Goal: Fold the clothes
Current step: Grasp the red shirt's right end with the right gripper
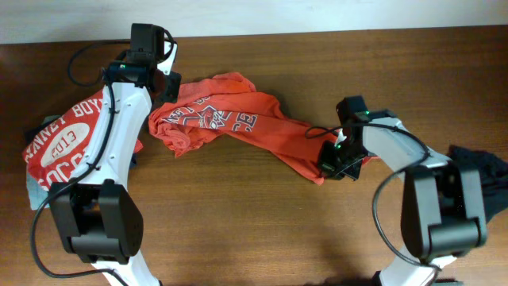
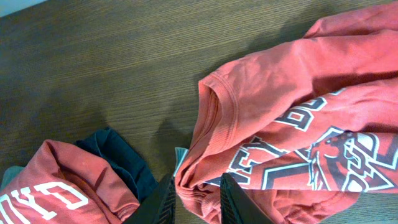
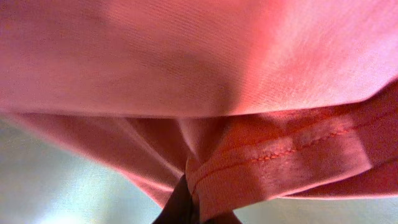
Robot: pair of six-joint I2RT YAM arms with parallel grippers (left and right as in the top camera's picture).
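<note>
Across the middle of the tabletop (image 1: 238, 230) you have a red tee (image 1: 238, 119) lying as a long, twisted band that runs from your left gripper (image 2: 198, 183) at the far left down to your right gripper (image 1: 328, 165) nearer the right. Your right gripper is clamped tight on the tee's hem: its wrist view is filled with red cloth, and a stitched edge folds over right at the dark fingertip. Your left gripper is above a bunched fold of the same tee, with nothing between its fingers (image 2: 166, 199), which stand a little apart. Just above that fold the tee's ribbed neckline lies flat on the wood, with white and dark lettering showing further along the chest. To the left, under your left arm, a second tee (image 1: 59, 143) in red with white print lies crumpled, with a dark piece (image 2: 118, 155) touching it and a pale grey-blue piece (image 1: 33, 189) poking out at its near corner. Another dark garment (image 1: 484, 163) sits at the right edge, partly hidden behind your right arm.
</note>
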